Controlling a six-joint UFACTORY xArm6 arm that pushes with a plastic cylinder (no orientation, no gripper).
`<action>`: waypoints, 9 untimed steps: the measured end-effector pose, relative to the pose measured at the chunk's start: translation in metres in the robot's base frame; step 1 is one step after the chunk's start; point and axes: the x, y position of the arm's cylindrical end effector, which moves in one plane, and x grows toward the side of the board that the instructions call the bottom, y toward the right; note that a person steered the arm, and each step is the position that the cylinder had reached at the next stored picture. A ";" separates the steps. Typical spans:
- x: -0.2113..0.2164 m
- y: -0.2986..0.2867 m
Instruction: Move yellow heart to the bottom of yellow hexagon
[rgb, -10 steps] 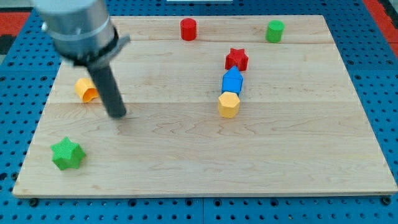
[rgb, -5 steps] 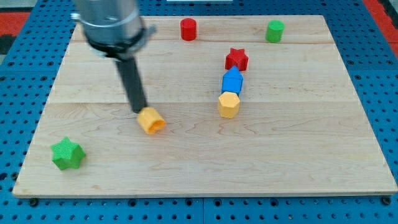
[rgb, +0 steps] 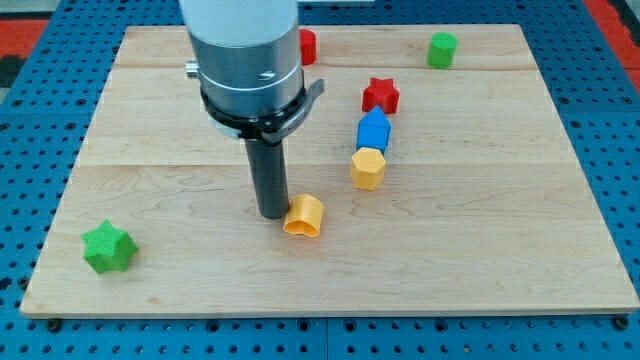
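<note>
The yellow heart (rgb: 304, 215) lies on the wooden board (rgb: 480, 230), below and to the left of the yellow hexagon (rgb: 368, 168). My tip (rgb: 271, 213) is right at the heart's left side, touching or nearly touching it. The hexagon sits just below a blue block (rgb: 373, 130), with a red star (rgb: 380, 95) above that; the three form a short column right of the board's middle.
A red cylinder (rgb: 308, 47), partly hidden behind the arm, and a green cylinder (rgb: 442, 49) stand near the board's top edge. A green star (rgb: 108, 248) lies at the bottom left.
My tip has swept from the board's left toward the middle, pushing the yellow heart right and downward, closer to the yellow hexagon. The other blocks have not moved.
</note>
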 end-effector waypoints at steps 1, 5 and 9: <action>0.012 -0.013; 0.000 0.033; -0.019 0.044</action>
